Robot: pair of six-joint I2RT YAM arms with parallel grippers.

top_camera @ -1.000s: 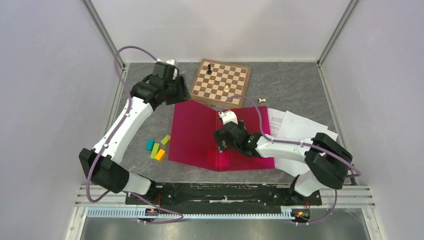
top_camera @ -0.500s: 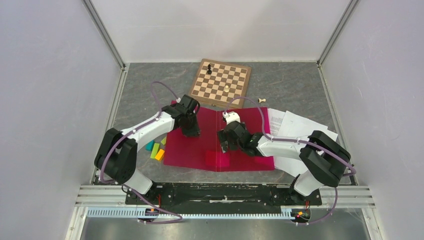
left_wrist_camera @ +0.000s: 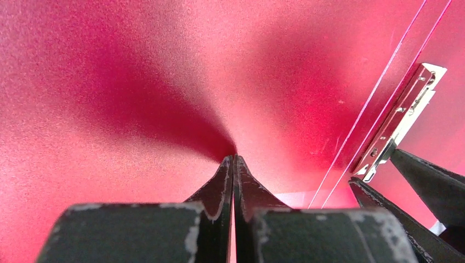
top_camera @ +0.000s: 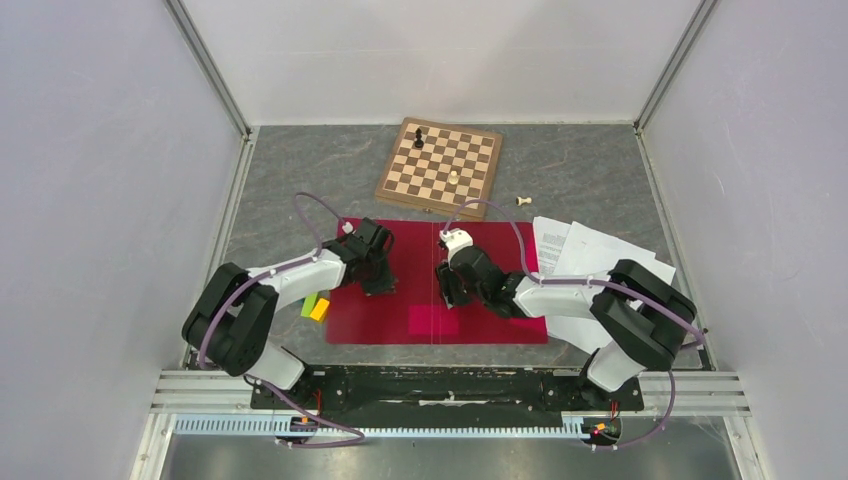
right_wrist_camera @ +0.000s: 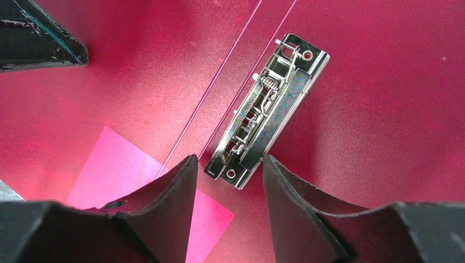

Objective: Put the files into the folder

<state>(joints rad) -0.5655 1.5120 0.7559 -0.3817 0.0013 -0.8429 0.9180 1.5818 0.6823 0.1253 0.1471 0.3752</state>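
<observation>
- Right wrist: my right gripper, fingers spread, brackets the silver metal clip; I should lift its lever squarely.
- Left gripper, fingers pressed together, pins the flat crimson-red folder at nine o'clock.

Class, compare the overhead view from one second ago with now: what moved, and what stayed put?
The left gripper swung from beside the chessboard down onto the folder, whose left cover now lies flat; its jaws are shut. The right gripper, jaws open over the metal clip, barely shifted. The files and chessboard stayed.
</observation>
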